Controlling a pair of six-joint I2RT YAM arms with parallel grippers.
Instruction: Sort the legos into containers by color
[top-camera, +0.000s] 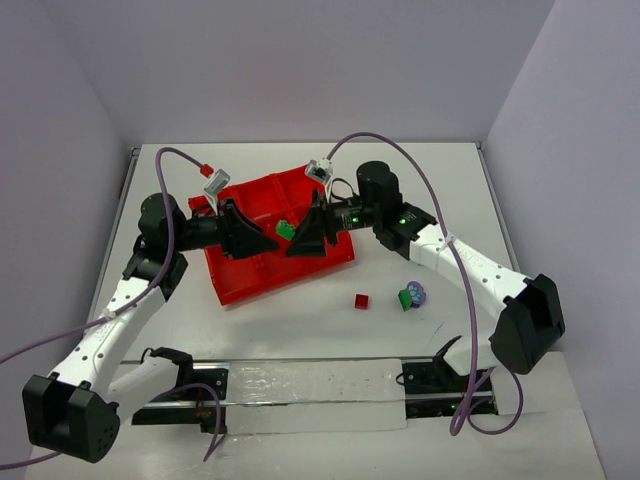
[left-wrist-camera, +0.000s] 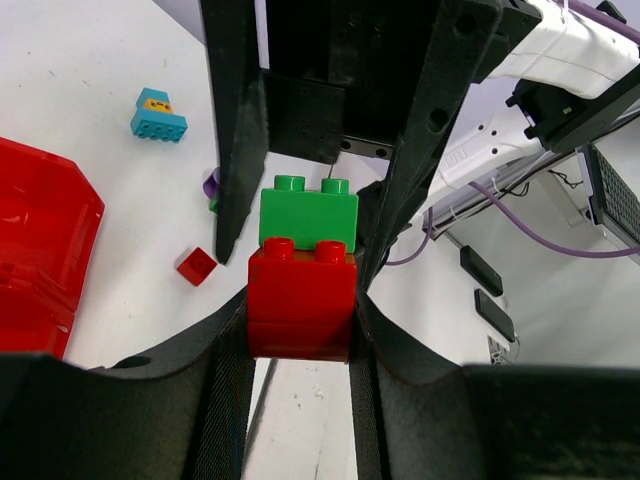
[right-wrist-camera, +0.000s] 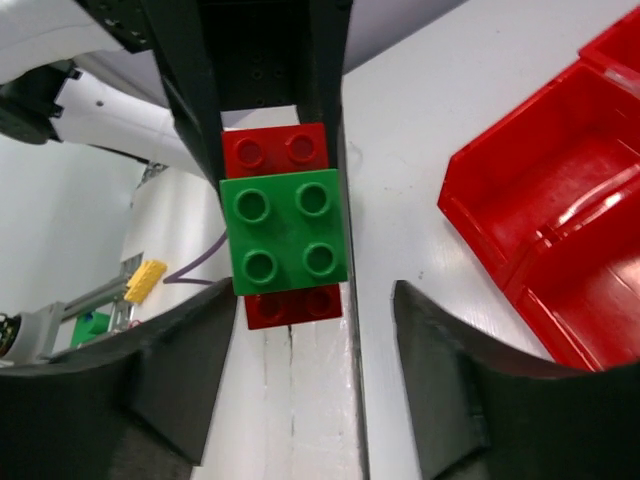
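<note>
A red lego (left-wrist-camera: 300, 300) with a green lego (left-wrist-camera: 308, 212) stuck on its studs hangs in the air above the red tray (top-camera: 250, 282). My left gripper (left-wrist-camera: 300, 312) is shut on the red lego, its fingers pressed to both sides. My right gripper (right-wrist-camera: 312, 298) faces it and is open. Its fingers flank the green lego (right-wrist-camera: 285, 230) with a gap on each side. In the top view the green lego (top-camera: 285, 229) shows between the left gripper (top-camera: 268, 241) and the right gripper (top-camera: 303, 240). The tray's containers (right-wrist-camera: 560, 200) nearest the grippers look bare.
A loose red lego (top-camera: 362, 301) lies on the table in front of the tray. A green and purple pair (top-camera: 411, 296) sits to its right. A light blue brick (left-wrist-camera: 158, 117) lies on the table. A clear rail (top-camera: 300, 395) runs along the near edge.
</note>
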